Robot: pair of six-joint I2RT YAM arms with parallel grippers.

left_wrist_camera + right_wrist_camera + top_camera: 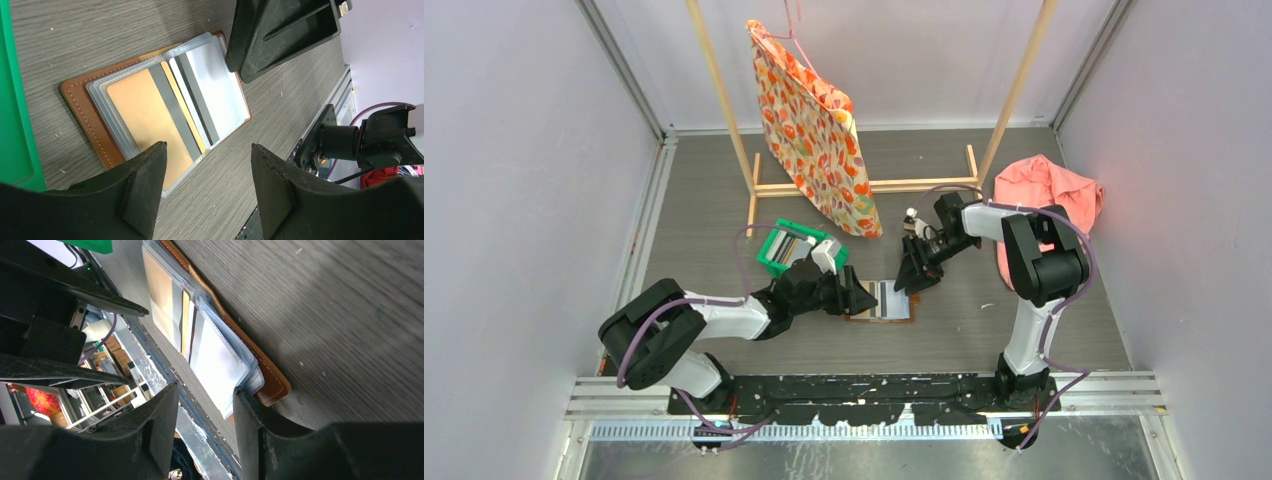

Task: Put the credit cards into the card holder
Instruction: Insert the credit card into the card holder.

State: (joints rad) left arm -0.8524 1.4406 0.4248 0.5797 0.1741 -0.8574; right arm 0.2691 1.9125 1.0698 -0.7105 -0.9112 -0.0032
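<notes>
- In the middle of the grey wood-look tabletop [964,335]: a small brown leather card holder [85,117], lying open and flat, inside facing up.
- Inside the card holder: a stack of clear plastic sleeves [200,44], fanned out a little over both halves.
- In a sleeve on one half: a flat gold-yellow plastic card [142,117], with a grey stripe along one long edge.
- In a sleeve on the other half: a flat silvery grey plastic card [220,92] with a dark stripe, just beside the gold-yellow card.
- At the left side of the card holder, seen from the top: the black two-finger left hand [205,187], low over the tabletop, fingers spread wide, nothing between them.
- At the far right corner of the card holder: the black two-finger right hand [205,427], pointing down, fingers apart with a smaller gap, nothing pinched.
- Tip of the right hand right at the edge of the clear plastic sleeves, by the silvery grey plastic card; touching or not, cannot tell.
- Just behind the left hand, near the card holder: a green plastic bin [786,250] with thin striped things inside, too small to tell what.
- Farther back on the tabletop: a light wooden rack [864,186] with an orange flowered cloth bag [814,130] hanging from it.
- At the far right, well apart from the card holder: a crumpled pink cloth [1049,185], partly hidden behind the right arm.
</notes>
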